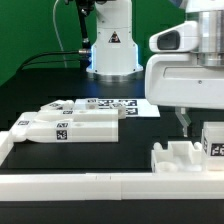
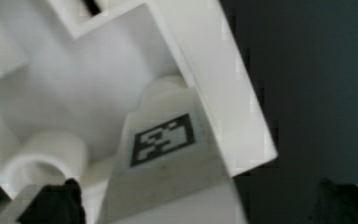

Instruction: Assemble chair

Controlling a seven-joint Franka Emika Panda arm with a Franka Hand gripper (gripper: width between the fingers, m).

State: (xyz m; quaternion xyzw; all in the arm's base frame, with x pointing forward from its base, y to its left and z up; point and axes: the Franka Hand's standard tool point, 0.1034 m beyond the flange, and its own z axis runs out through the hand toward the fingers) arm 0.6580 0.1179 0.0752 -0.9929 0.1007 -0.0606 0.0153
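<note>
Holds the end effector [image 2: 202, 203] spread apart astride the white blocky tagged plastic chair part [image 1: 180, 155] by the desk's [image 1: 40, 80] front edge, exterior view's right, likely squaring up a grip before joining the white tagged slabs [image 1: 75, 122] nearby.

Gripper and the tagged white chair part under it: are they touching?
Cannot tell: wrist view puts the chair part between the gripper's fingers, with no plain contact or gap.
</note>
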